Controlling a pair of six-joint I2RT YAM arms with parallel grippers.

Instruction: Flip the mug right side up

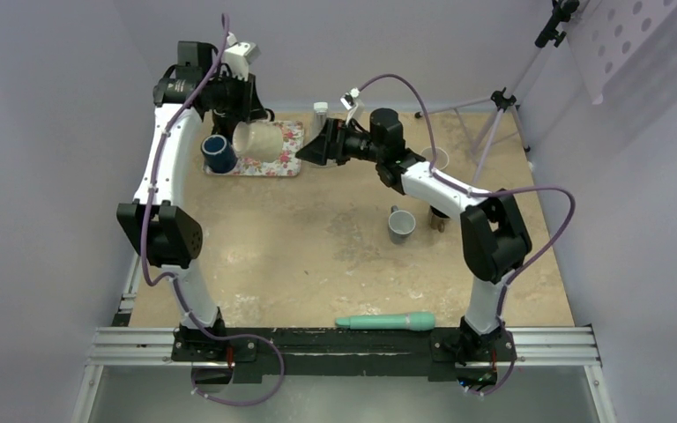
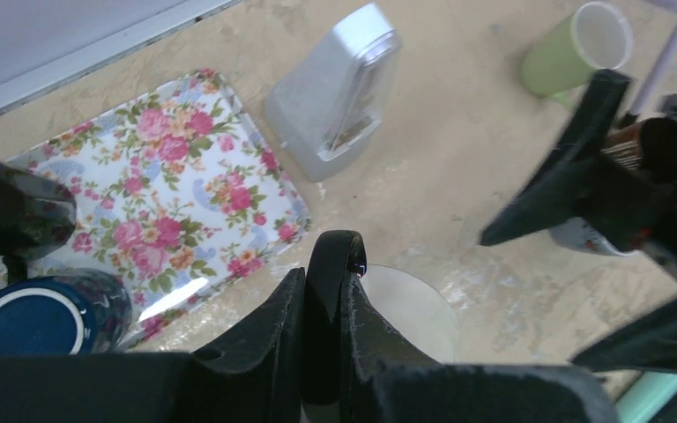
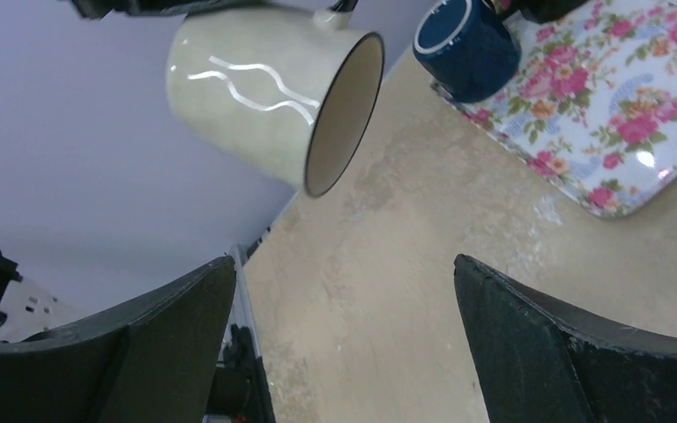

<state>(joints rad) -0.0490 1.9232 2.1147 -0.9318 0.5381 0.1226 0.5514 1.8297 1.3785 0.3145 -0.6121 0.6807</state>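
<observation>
A cream mug (image 1: 260, 141) with a black rim and a black handle (image 2: 333, 260) hangs in the air over the floral tray (image 1: 289, 139), tipped on its side. My left gripper (image 1: 245, 110) is shut on the handle, which sticks up between the two fingers in the left wrist view (image 2: 322, 286); the mug's pale body (image 2: 414, 308) shows below. In the right wrist view the mug (image 3: 256, 84) has its mouth turned towards that camera. My right gripper (image 1: 313, 150) is open and empty, just right of the mug, its jaws wide apart (image 3: 344, 273).
A dark blue mug (image 1: 219, 154) sits at the tray's left end. A silver wedge-shaped object (image 2: 335, 88) and a green cup (image 2: 573, 44) stand behind. A grey mug (image 1: 401, 225) stands mid-table, a teal tool (image 1: 386, 322) at the near edge, a tripod (image 1: 494, 115) at back right.
</observation>
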